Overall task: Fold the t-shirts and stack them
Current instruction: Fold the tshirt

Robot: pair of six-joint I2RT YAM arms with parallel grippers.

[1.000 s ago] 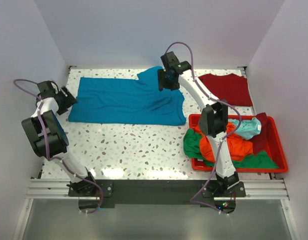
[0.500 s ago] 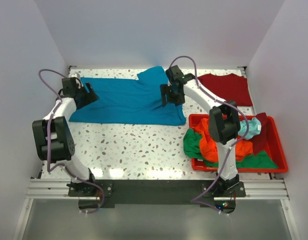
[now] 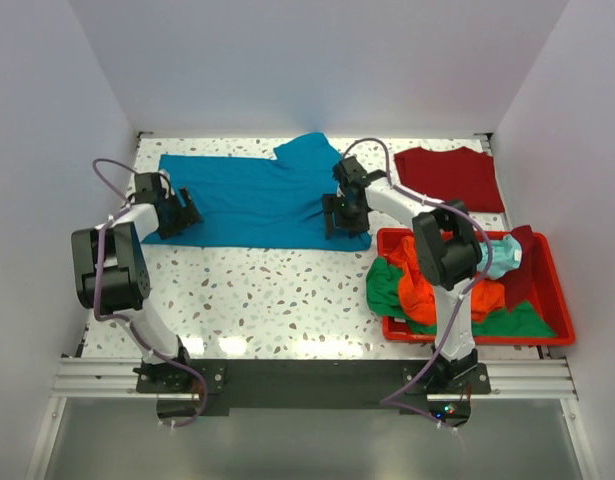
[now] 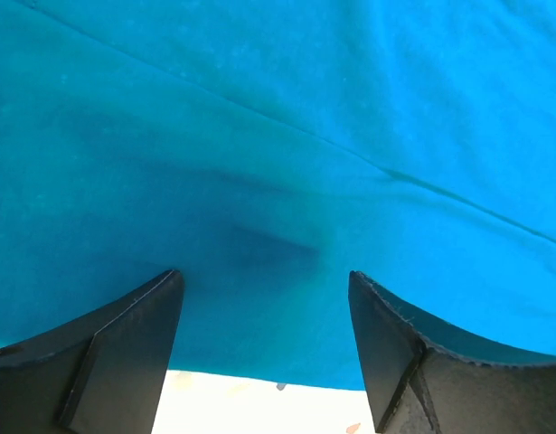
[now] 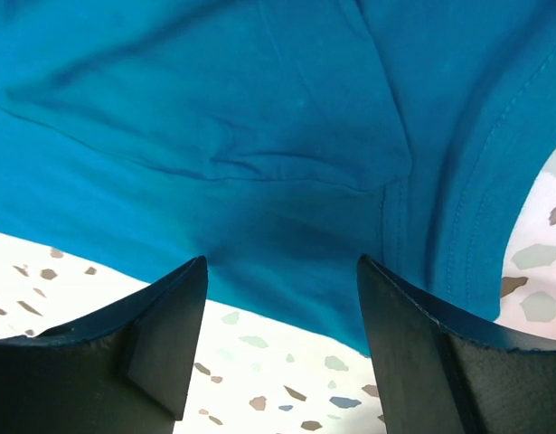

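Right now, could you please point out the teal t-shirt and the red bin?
teal t-shirt [image 3: 252, 200], top view, middle of its body.
red bin [image 3: 554, 287], top view, right rim.

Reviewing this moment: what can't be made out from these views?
- Top view: right arm covers part of the red bin; heaped shirts cannot be counted.
- Top view: left claw and right claw hide the teal-blue t-shirt hem beneath them.
- Wrist views: frame edges crop the shirt; cloth contact unclear.
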